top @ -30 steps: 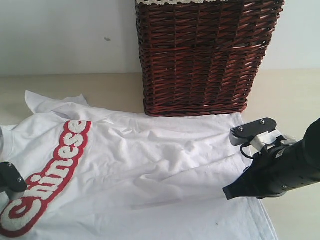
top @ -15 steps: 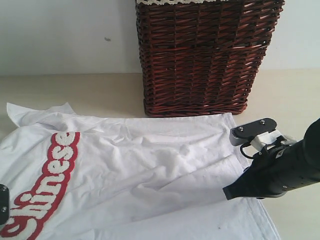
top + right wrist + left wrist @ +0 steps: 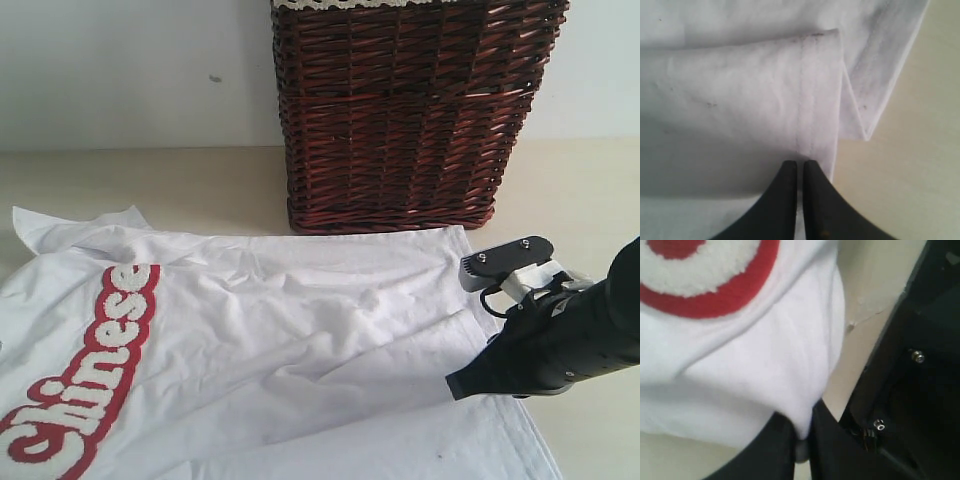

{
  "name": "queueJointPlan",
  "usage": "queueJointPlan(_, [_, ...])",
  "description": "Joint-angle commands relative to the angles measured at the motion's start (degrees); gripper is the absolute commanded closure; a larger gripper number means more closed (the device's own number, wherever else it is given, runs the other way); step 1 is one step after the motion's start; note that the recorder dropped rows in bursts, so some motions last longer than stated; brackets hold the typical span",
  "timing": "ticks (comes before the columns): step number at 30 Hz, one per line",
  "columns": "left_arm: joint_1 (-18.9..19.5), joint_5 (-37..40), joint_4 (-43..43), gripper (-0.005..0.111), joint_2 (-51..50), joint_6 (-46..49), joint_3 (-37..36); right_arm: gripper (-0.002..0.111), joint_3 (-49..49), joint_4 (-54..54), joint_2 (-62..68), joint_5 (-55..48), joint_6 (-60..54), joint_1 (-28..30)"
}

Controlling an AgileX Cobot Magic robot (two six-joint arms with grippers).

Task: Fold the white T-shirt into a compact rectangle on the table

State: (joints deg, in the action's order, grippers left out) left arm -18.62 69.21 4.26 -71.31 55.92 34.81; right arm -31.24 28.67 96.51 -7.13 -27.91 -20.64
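The white T-shirt (image 3: 300,340) lies rumpled across the table (image 3: 200,180), its red-outlined lettering (image 3: 100,340) at the lower left. My right gripper (image 3: 458,384) is shut on the shirt's hem near the right edge; in the right wrist view the jaws (image 3: 801,167) pinch a folded-over layer of hemmed cloth (image 3: 740,100). My left gripper is out of the exterior view. Its wrist view shows it (image 3: 802,437) shut on a bunched bit of white fabric (image 3: 755,365) close to the lettering (image 3: 715,300).
A tall dark brown wicker basket (image 3: 400,110) stands at the back, just behind the shirt's far edge. Bare table shows to the basket's left and beside my right arm (image 3: 590,200).
The shirt has been dragged to the left and toward the near edge, and the lettering has shifted with it. My left gripper has slid out of the exterior view. The right arm stayed still.
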Motion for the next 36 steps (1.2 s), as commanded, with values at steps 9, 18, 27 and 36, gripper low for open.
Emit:
queueJointPlan(9, [-0.3, 0.8, -0.8, 0.107, 8.8, 3.9, -0.3, 0.101, 0.2, -0.1, -0.6, 0.1, -0.4, 0.4])
queueJointPlan(18, [-3.7, 0.8, -2.1, 0.107, 9.4, 6.9, 4.1, 0.101, 0.2, -0.1, -0.6, 0.7, -0.4, 0.4])
queueJointPlan(27, [-2.4, 0.8, -20.2, 0.107, 9.4, 16.3, 9.6, 0.101, 0.2, -0.1, -0.6, 0.7, -0.4, 0.4])
queueJointPlan(36, [1.5, -7.8, -5.2, 0.105, 4.8, 5.0, 7.0, 0.101, 0.2, 0.0, -0.6, 0.7, -0.4, 0.4])
